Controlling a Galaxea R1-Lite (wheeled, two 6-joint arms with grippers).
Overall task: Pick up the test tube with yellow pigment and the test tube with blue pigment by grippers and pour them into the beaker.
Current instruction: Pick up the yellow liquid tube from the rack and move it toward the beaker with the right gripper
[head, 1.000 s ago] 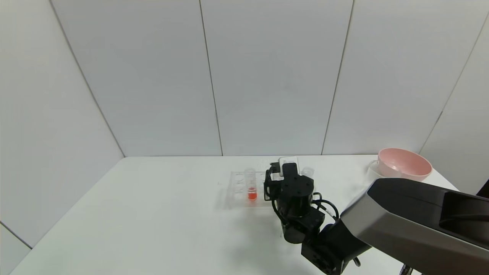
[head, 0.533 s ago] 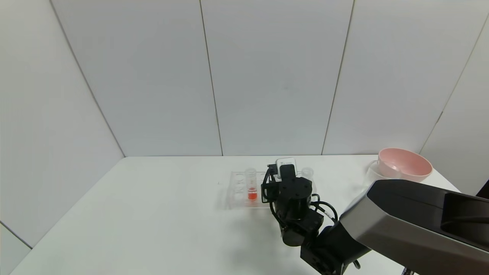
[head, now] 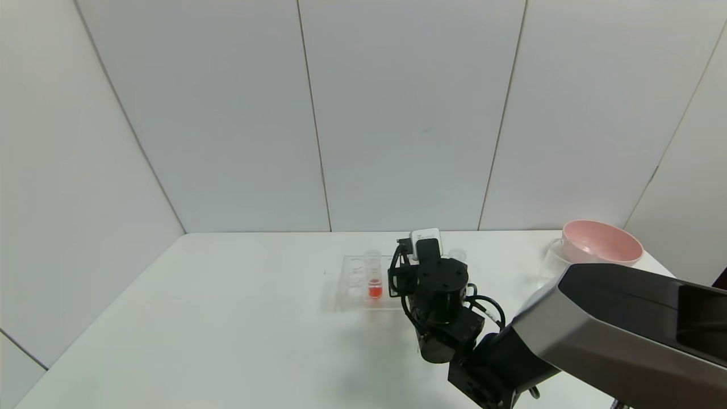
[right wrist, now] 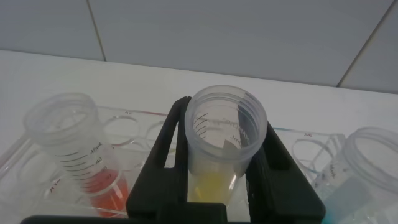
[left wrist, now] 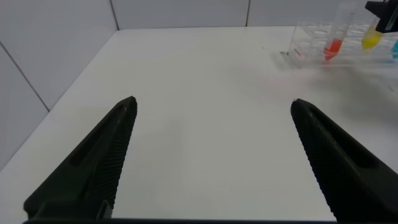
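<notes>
My right gripper is shut on the test tube with yellow pigment, holding it upright at the clear tube rack. I cannot tell whether the tube's bottom is still in its hole. The test tube with blue pigment stands in the rack on one side of it, and an orange-red tube on the other. In the head view the bulky right wrist hides the yellow tube. The beaker stands at the far right. My left gripper is open and empty over bare table.
A pink bowl sits at the back right corner beside the beaker. The rack stands mid-table with the orange-red tube in it. The right arm's grey link covers the front right of the white table.
The right wrist has shifted slightly left and up at the rack. The orange-red tube and the rack have not moved.
</notes>
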